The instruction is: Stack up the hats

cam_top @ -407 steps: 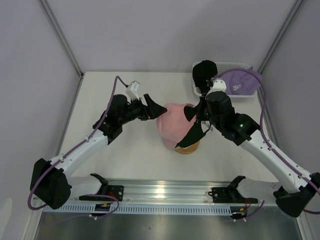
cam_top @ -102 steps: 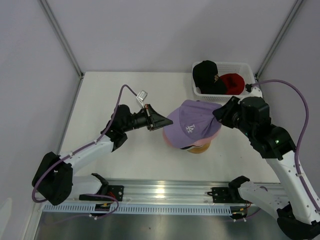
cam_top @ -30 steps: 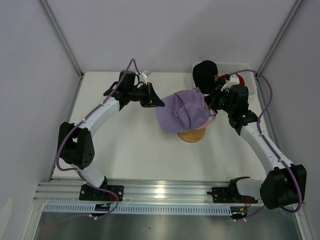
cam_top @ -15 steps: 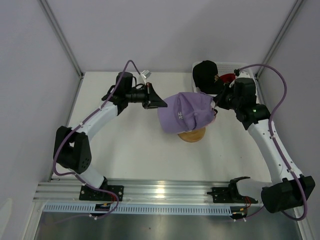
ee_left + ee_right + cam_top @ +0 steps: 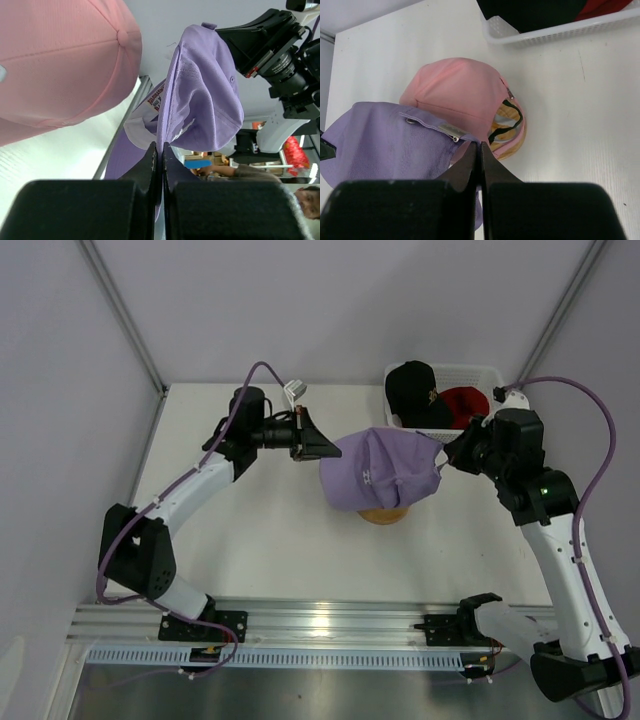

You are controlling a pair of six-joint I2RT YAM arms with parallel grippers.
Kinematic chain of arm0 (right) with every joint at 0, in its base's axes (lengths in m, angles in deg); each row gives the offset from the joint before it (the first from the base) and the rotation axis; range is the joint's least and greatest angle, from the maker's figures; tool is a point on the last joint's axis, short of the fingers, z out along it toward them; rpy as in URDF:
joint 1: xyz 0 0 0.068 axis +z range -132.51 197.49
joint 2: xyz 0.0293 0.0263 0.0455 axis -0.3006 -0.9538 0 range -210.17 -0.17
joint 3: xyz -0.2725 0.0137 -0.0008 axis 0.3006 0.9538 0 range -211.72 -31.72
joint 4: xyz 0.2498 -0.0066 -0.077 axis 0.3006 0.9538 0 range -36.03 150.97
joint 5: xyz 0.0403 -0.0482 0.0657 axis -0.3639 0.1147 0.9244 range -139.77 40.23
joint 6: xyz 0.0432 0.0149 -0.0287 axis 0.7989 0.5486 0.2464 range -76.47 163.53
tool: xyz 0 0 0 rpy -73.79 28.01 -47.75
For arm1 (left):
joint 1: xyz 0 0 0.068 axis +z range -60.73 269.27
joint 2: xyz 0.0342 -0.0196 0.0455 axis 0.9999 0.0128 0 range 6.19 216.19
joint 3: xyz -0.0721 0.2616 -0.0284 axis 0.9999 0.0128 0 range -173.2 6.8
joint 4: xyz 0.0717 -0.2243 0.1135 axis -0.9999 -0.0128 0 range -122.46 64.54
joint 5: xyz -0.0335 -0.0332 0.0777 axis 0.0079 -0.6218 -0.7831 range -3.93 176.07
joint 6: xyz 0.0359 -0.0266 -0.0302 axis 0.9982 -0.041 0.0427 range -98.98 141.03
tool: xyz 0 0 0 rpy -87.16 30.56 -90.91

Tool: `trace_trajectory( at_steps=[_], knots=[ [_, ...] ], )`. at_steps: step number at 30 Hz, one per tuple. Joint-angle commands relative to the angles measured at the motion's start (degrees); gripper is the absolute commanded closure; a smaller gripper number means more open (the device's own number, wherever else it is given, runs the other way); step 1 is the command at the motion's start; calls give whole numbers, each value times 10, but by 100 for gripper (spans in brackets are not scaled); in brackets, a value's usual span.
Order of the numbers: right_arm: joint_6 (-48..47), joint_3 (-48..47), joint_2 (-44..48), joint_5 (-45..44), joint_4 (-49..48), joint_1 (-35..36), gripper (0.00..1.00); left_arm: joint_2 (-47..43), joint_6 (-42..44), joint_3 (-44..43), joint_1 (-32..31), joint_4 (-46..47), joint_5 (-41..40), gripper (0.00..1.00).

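Seen only from the wrists: pink hat (image 5: 462, 95) beneath. From above, just lavender hat (image 5: 385, 472), crumpled, stretched over the centre of the desk (image 5: 260, 550) between left claw (image 5: 328, 452) and right claw (image 5: 445, 457), both clamped on its rim.

Lavender hat (image 5: 380, 470), pink hat (image 5: 460, 92), black hat (image 5: 410, 390), red hat (image 5: 465, 402), white basket (image 5: 478, 369), perhaps tan stand (image 5: 385, 514).

White mesh basket (image 5: 478, 367), wooden stand (image 5: 383, 515), table (image 5: 270, 530)
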Motion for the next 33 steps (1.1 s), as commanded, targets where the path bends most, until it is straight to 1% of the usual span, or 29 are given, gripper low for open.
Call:
trace_trajectory(
  at_steps=[1, 3, 5, 7, 9, 10, 12, 14, 16, 17, 19, 20, 21, 23, 26, 27, 30, 33],
  knots=[
    [-9, -20, 23, -78, 30, -14, 100, -27, -53, 23, 7, 44, -38, 99],
    [-7, -39, 18, -53, 23, -13, 100, -52, -61, 16, 5, 37, -56, 99],
    [-7, -74, 9, -33, 21, -11, 100, -66, -100, 14, 7, 42, -65, 99],
    [-13, -95, -6, -31, 10, -9, 100, -81, -145, 11, 14, 49, -84, 99],
    [-21, -123, -25, -42, 6, -12, 100, -82, -181, 12, 23, 58, -97, 99],
    [-22, -137, -37, -43, 11, -13, 100, -74, -217, 12, 30, 68, -95, 99],
    [-24, -164, -75, -42, 18, -16, 100, -64, -250, 15, 38, 96, -91, 99],
    [-21, -171, -106, -38, 18, -16, 100, -41, -273, 7, 45, 95, -92, 99],
    [-17, -175, -124, -34, 21, -17, 100, -18, -272, -15, 62, 72, -91, 99],
    [-17, -174, -142, -36, 23, -18, 100, 6, -273, -18, 68, 68, -88, 99],
    [-19, -174, -160, -39, 30, -25, 100, 27, -262, -26, 83, 55, -90, 99],
    [-19, -172, -169, -41, 38, -30, 100, 33, -249, -30, 85, 25, -111, 99],
    [-19, -171, -187, -40, 44, -34, 100, 44, -217, -39, 89, 1, -123, 99],
    [-24, -156, -200, -39, 49, -44, 100, 60, -191, -50, 94, -52, -158, 99],
    [-24, -133, -220, -38, 50, -58, 100, 81, -159, -76, 102, -80, -189, 99],
    [-26, -131, -223, -37, 52, -60, 100, 101, -147, -82, 102, -86, -190, 99],
    [-33, -140, -233, -34, 64, -65, 100, 144, -112, -122, 102, -113, -194, 99],
    [-39, -140, -232, -26, 68, -65, 100, 167, -72, -156, 102, -132, -213, 99]
  ],
)
